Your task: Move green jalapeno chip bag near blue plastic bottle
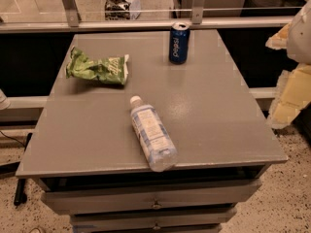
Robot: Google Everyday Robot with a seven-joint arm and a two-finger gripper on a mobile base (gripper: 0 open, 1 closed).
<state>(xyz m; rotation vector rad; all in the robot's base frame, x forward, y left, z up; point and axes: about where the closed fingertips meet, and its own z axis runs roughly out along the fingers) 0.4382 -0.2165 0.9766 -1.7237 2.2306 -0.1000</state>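
Green jalapeno chip bag [98,68] crumpled at 10 o'clock on grey table [218,110], well apart from blue plastic bottle [152,133], which lies capped at 6 o'clock. Pepsi can [179,43] upright at 12. Gripper [291,81] off-table at 3 o'clock; open and empty.

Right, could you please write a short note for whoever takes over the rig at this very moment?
Pincer: beyond the table's right edge, touching neither item.
Green jalapeno chip bag: lying crumpled on the far-left part of the grey table.
Blue plastic bottle: on its side near the front edge, cap pointing away, clearly apart from the bag.
Pepsi can: upright at the far edge; not part of the job.
Done: nothing yet, judging by where the bag lies.
Left: reach across, grasp the bag, and set it down beside the bottle.
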